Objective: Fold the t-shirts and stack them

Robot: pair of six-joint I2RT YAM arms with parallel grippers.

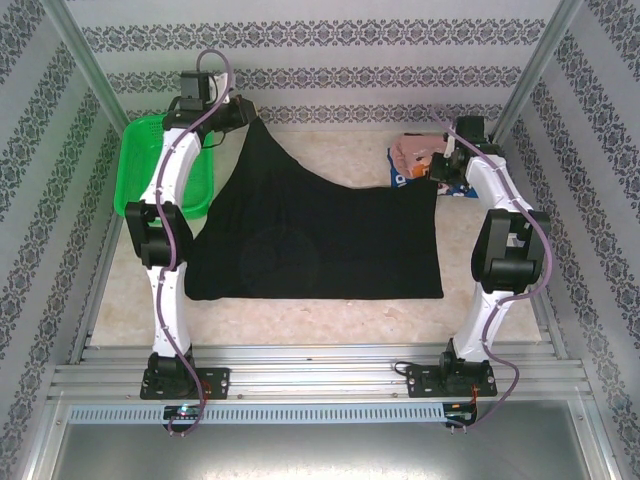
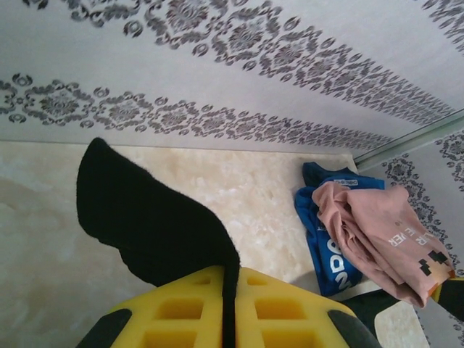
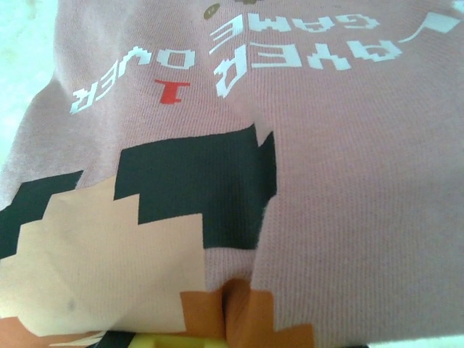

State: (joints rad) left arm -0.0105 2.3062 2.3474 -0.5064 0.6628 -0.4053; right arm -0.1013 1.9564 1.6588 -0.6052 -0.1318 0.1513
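Marbled tabletop (image 1: pixel 300 320), left pincer (image 2: pixel 230 304) tight on the black t-shirt (image 1: pixel 310 240), right pincer (image 1: pixel 437 172) tight on the pink t-shirt (image 3: pixel 348 181).

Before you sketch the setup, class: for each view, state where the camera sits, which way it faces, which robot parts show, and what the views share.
Top external: above and behind the bases, looking down on the table; both arms whole, left gripper at the black t-shirt, right gripper at the pink t-shirt.
Left wrist: faces the far right corner; its yellow fingers pinch the black t-shirt.
Right wrist: close against the pink t-shirt's lettering; a yellow finger edge shows.
Shared: the pink t-shirt, in all three.
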